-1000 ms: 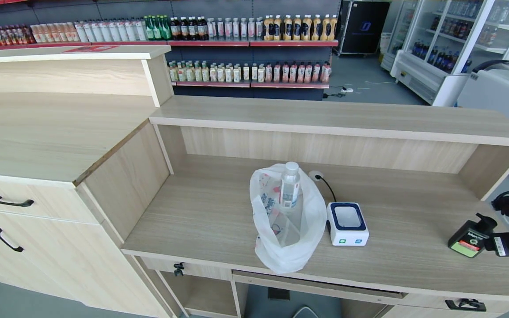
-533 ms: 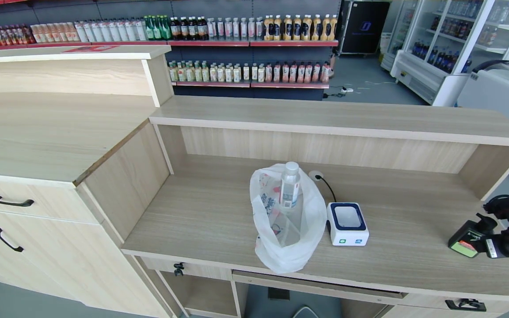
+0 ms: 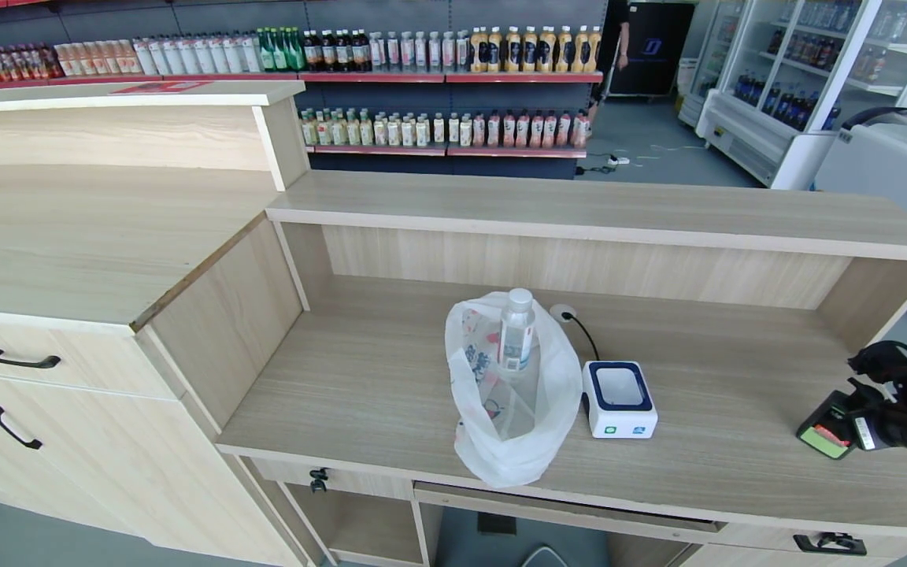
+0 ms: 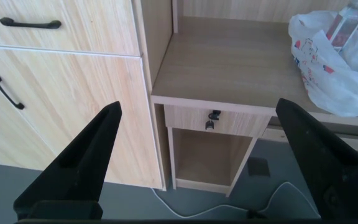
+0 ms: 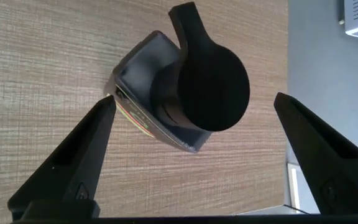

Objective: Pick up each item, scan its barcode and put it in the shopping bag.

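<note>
Clear plastic water bottle [image 3: 516, 339] stands in the white plastic shopping bag [image 3: 477, 441]: one item done. Remaining: dark pump bottle with green-red label [image 5: 145, 115], at 3 o'clock from the white box scanner [image 3: 619, 398], between the wide fingers of the right gripper [image 5: 194, 101], apparently ungripped. Fingers of the left gripper [image 4: 199, 104]: wide, empty.

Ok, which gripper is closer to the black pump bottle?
Right. The right gripper is open with a finger on either side of the black pump bottle, at the counter's right edge. The left gripper hangs open off the counter's front left, left of the shopping bag.
</note>
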Controlling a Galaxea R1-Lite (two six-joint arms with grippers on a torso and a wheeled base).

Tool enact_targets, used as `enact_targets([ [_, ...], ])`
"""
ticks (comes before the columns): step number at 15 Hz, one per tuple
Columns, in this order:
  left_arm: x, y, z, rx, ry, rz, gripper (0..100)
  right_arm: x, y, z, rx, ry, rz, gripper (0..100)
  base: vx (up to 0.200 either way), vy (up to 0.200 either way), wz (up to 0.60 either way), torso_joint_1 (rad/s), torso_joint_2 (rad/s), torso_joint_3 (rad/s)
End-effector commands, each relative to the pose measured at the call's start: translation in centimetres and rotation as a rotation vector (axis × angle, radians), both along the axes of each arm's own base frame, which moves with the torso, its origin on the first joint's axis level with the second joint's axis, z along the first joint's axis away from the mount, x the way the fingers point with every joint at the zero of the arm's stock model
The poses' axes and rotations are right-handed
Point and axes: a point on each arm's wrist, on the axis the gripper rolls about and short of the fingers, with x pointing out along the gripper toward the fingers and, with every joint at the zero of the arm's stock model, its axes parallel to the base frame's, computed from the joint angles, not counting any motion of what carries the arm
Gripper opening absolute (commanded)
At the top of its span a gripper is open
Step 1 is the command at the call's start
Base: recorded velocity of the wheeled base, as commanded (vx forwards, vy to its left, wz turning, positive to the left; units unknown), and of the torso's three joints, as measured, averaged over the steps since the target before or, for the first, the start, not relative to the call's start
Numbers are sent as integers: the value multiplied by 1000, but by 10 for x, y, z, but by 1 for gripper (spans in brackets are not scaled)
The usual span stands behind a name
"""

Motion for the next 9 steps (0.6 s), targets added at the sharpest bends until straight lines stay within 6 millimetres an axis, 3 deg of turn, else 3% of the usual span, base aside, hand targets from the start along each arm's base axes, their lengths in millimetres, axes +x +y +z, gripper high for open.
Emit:
enact_targets([
  [1,0,0,0,0,-1,0,100,2,1,-6,-3,18,35,100,0,0,0,0,0,0],
  [9,0,0,0,2,-1,0,100,12,18,-18,16,36,121,100,0,0,0,0,0,0],
])
